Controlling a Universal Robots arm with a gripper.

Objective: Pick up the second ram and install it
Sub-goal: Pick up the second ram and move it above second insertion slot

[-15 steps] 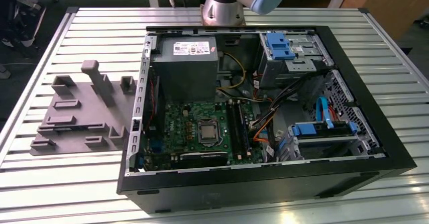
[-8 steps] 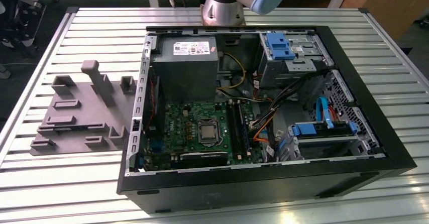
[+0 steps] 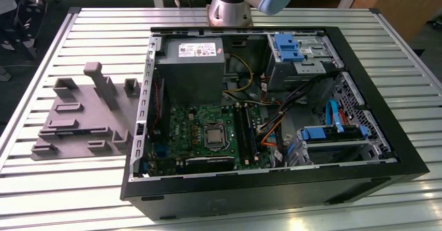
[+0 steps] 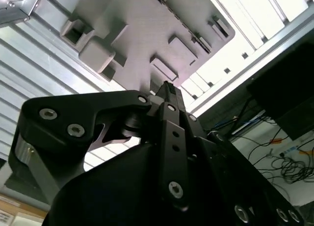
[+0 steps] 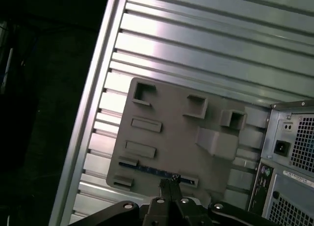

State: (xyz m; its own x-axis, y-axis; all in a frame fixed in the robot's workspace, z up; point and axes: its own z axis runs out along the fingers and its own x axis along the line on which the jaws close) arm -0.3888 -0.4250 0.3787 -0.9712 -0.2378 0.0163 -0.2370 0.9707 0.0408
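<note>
The second ram [image 5: 147, 169] is a thin dark strip with blue specks. It lies flat along one edge of the grey fixture [image 5: 167, 123] in the first wrist view. My gripper [image 5: 168, 183] hangs well above the fixture, its tip off to one side of the ram, and its fingers are shut with nothing between them. In the second wrist view the shut gripper [image 4: 167, 86] points at the grey fixture [image 4: 147, 34]. The motherboard [image 3: 200, 132] with its long black memory slots [image 3: 243, 130] lies inside the open computer case [image 3: 276, 189].
The grey fixture [image 3: 76, 119], with upright posts and blocks, stands on the slatted metal table [image 3: 83, 189], at the exterior view's left of the case. Inside the case are a power supply [image 3: 190, 70], blue drive brackets [image 3: 332, 132] and loose cables. The arm's base [image 3: 231, 8] stands behind the case.
</note>
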